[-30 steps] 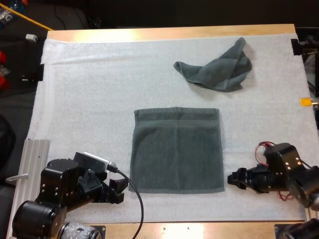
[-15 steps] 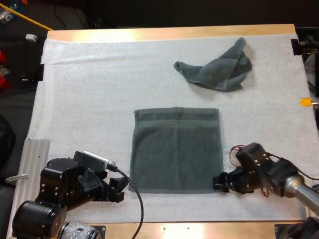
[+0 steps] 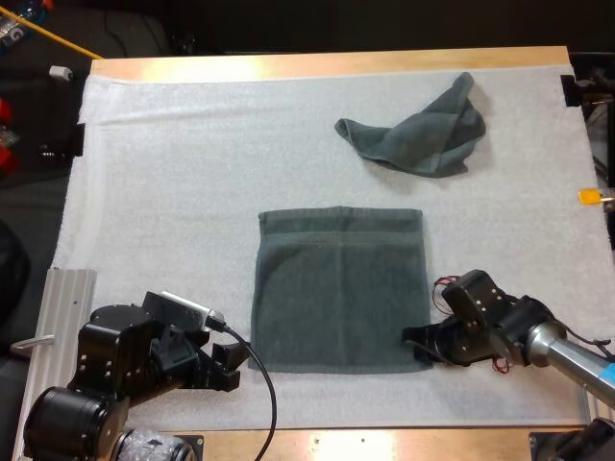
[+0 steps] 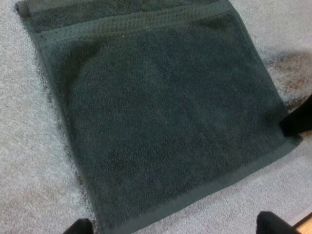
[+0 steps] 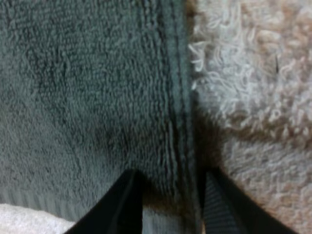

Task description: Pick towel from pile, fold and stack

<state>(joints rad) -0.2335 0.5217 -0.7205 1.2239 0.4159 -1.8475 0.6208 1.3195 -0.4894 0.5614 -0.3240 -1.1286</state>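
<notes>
- Right tool [image 3: 416, 344] is low at the near right corner of the flat towel [image 3: 338, 288]. Its fingers [image 5: 127, 204] stand a little apart, one over the cloth and one over the mat [image 3: 173, 192], with the hem between them, not yet pinched.
- Left tool [image 3: 229, 365] is just beside the near left corner, fingers wide and holding nothing.
- From the right tool the towel lies to the left; from the left tool, to the right and forward. It is about square, and I judge the fold must carry the near edge towards the far edge.
- I count two towels: the flat one in the middle of the mat, and one crumpled towel [image 3: 423, 130] at the far right, well apart. There are two tools, each nearest its own corner.
</notes>
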